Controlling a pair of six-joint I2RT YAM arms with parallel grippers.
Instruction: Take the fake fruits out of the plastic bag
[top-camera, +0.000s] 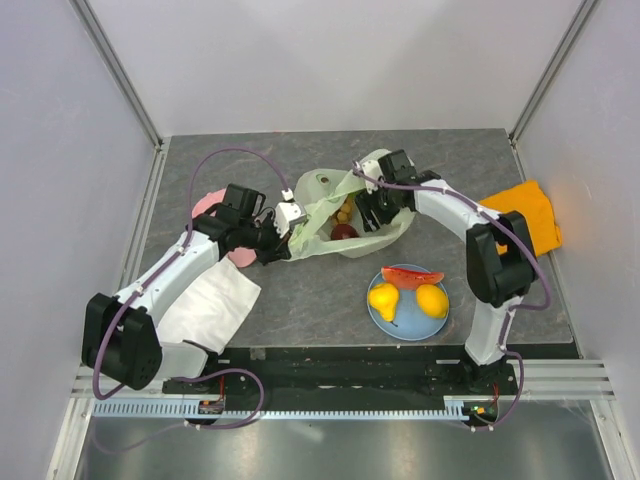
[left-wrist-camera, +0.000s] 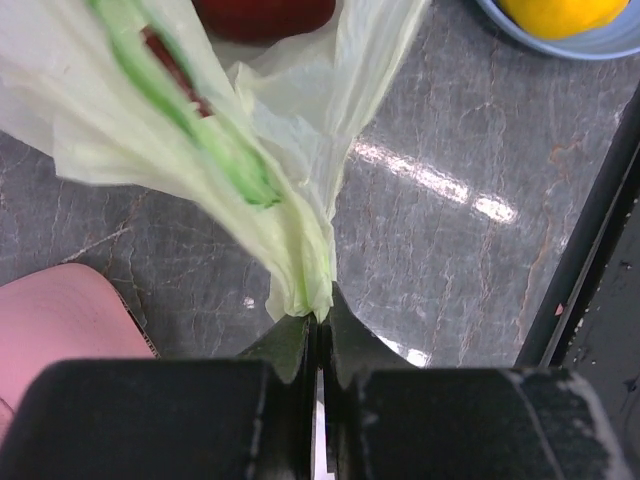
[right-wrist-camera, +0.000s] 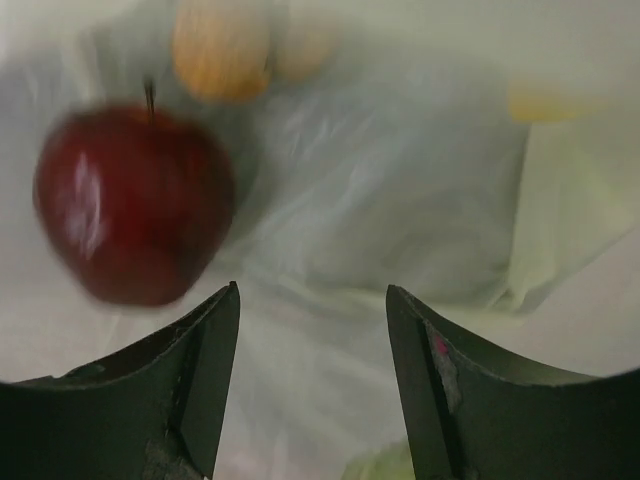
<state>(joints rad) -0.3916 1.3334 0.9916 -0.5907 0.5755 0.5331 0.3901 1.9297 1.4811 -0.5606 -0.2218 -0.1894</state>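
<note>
In the middle of the top view I see the thin, crinkly, pale yellow-green plastic bag (top-camera: 320, 192) lying on the grey stone-patterned table (top-camera: 300, 310). My left gripper (left-wrist-camera: 318, 322), low in its wrist frame, has its jaws pinched tight on a gathered strip of the bag. My right gripper (right-wrist-camera: 312, 300) sits in the bag's mouth, jaws parted with nothing between them. A glossy dark red toy apple (right-wrist-camera: 130, 205) lies inside at the frame's left, with a blurred orange fruit (right-wrist-camera: 220, 50) above it. At the lower right of the top view, a round light-blue plate (top-camera: 385, 320) carries two yellow fruits (top-camera: 432, 300) and a red slice (top-camera: 411, 275).
</note>
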